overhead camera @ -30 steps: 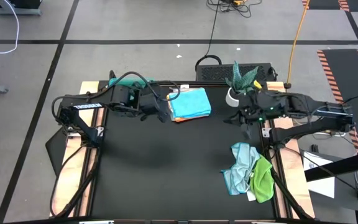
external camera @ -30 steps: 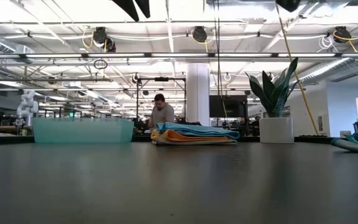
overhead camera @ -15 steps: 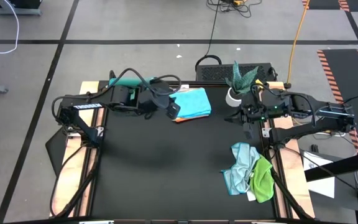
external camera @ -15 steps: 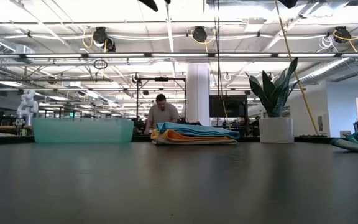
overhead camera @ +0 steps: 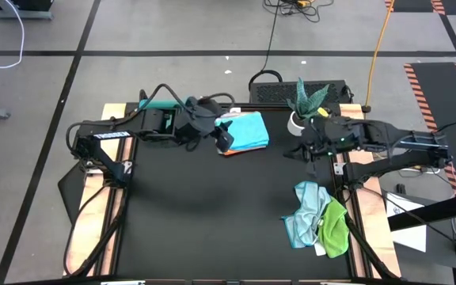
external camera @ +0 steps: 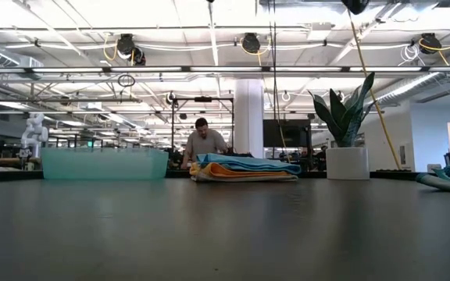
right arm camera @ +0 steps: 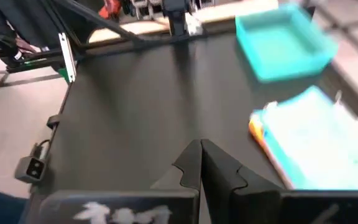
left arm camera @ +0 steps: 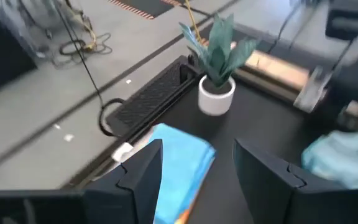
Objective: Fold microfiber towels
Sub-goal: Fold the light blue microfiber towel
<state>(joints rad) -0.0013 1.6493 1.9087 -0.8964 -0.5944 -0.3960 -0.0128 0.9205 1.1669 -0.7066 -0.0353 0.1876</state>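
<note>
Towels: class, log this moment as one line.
folded stack far edge | unfolded pile right | left gripper open | right gripper shut

The right gripper (right arm camera: 201, 163) shows its two dark fingers pressed together with no gap between them, holding nothing, above the bare black table (right arm camera: 129, 106). Beyond them lies a stack of folded towels (right arm camera: 312, 140), bright blue on top with a yellow-orange layer peeking out along one edge (a small white tag sits at a far corner). Just past the stack stands a teal tray (right arm camera: 283, 45). The left arm (right arm camera: 104, 15) crosses the table's far edge.
</note>
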